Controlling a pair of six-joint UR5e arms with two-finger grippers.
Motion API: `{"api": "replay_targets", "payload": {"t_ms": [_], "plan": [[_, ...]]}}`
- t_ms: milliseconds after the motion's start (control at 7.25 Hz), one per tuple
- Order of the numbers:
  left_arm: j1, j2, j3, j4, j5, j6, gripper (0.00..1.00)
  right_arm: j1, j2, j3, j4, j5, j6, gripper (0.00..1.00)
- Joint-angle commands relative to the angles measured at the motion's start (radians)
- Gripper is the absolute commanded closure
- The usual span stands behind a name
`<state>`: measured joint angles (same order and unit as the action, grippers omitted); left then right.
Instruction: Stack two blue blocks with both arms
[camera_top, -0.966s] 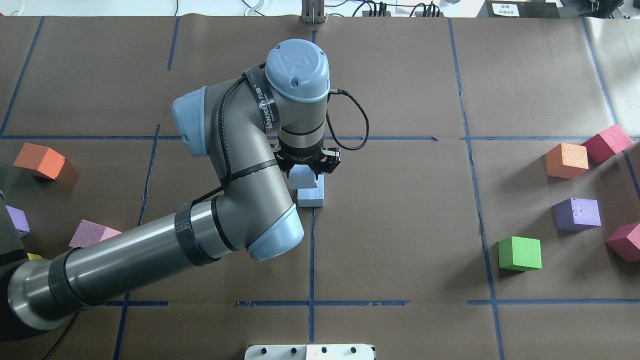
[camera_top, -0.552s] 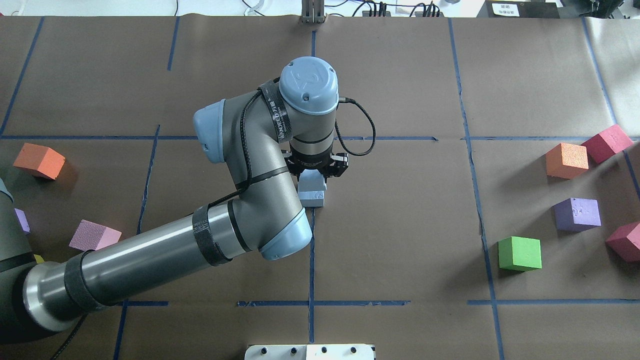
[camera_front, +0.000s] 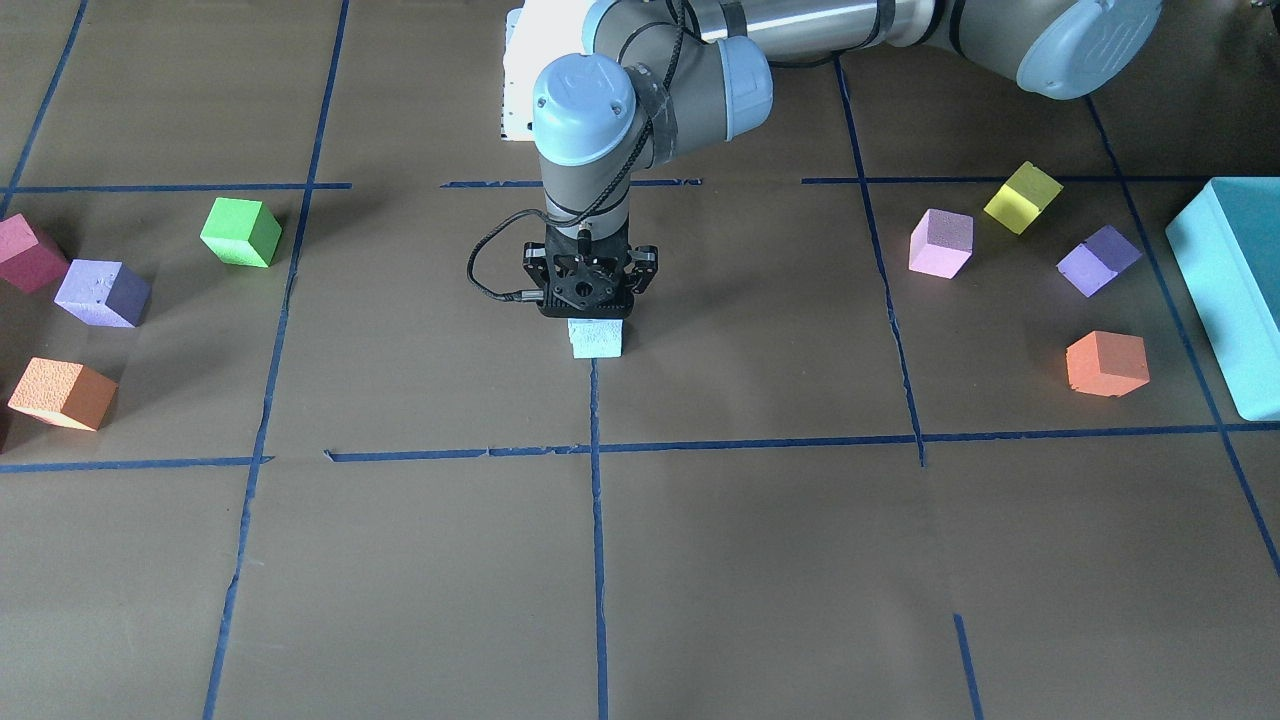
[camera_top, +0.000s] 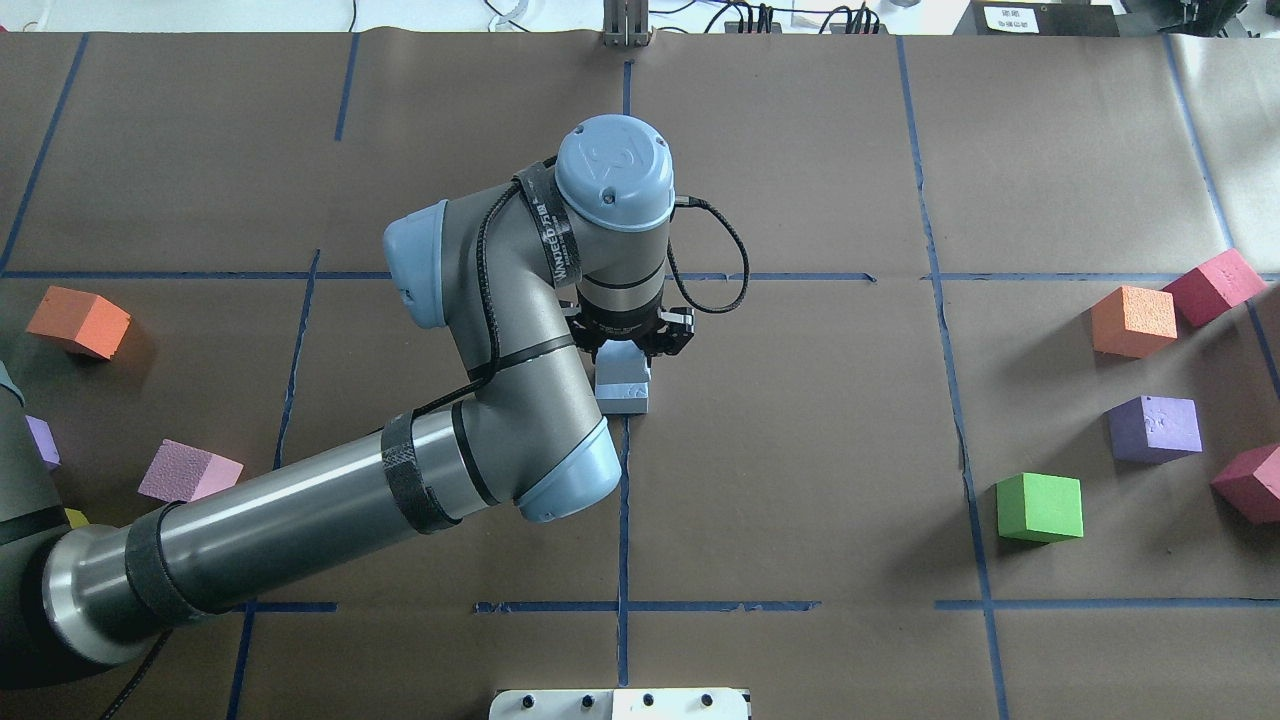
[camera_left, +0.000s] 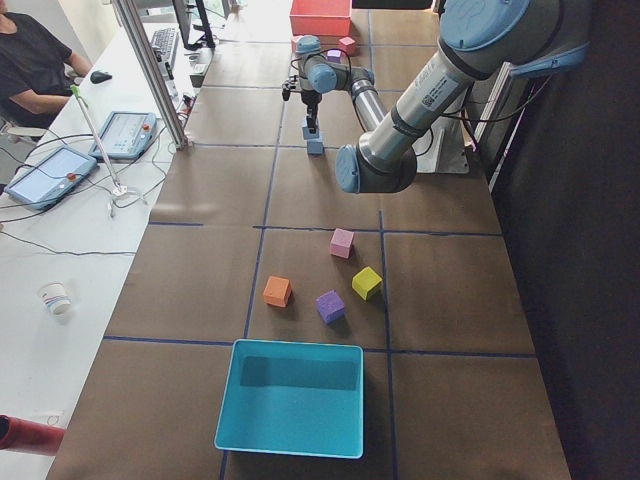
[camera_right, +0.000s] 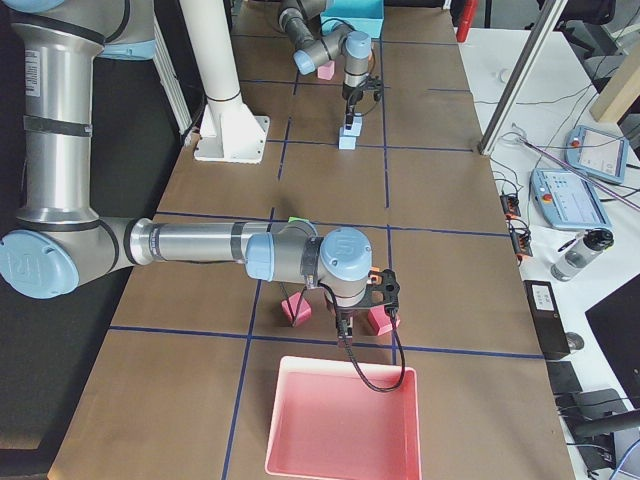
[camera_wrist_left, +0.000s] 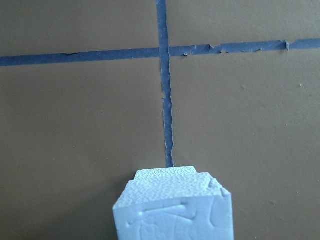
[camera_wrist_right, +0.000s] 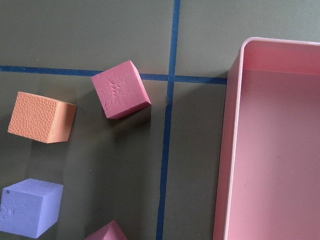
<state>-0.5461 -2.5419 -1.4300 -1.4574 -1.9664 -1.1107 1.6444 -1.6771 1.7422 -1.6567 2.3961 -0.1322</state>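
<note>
Two pale blue blocks are at the table's centre, on a blue tape line. The lower blue block (camera_top: 622, 401) rests on the table. The upper blue block (camera_top: 626, 368) sits on it, slightly offset. My left gripper (camera_top: 628, 354) points straight down and is shut on the upper block. In the left wrist view the held block (camera_wrist_left: 175, 212) fills the bottom, with the lower block's edge (camera_wrist_left: 167, 173) peeking past it. The front view shows the lower block (camera_front: 597, 345) under the left gripper (camera_front: 592, 322). My right gripper (camera_right: 366, 308) hovers near the pink tray; I cannot tell whether it is open.
On the right are green (camera_top: 1040, 507), purple (camera_top: 1155, 428), orange (camera_top: 1133, 320) and maroon (camera_top: 1213, 285) cubes. On the left are orange (camera_top: 78, 320) and pink (camera_top: 188, 470) cubes. The teal box (camera_front: 1230, 290) and the pink tray (camera_wrist_right: 270, 150) stand at the table's ends.
My left arm has moved right with the held blue block and brought it down over the lower blue block. Since 0.6 s ago it has barely moved.
</note>
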Motion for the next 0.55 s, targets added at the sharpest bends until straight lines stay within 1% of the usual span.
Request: {"api": "replay_targets", "payload": {"t_ms": [0, 138, 414], "plan": [[0.000, 0.009, -0.004, -0.001, 0.006, 0.003, 0.02, 0.000, 0.003, -0.001, 0.000, -0.002, -0.001, 0.00], [0.000, 0.009, -0.006, -0.001, 0.006, 0.003, 0.00, 0.002, 0.003, -0.001, 0.000, -0.002, -0.001, 0.00], [0.000, 0.006, -0.006, 0.003, 0.006, 0.003, 0.00, 0.002, 0.007, -0.003, 0.000, -0.002, -0.001, 0.00]]}}
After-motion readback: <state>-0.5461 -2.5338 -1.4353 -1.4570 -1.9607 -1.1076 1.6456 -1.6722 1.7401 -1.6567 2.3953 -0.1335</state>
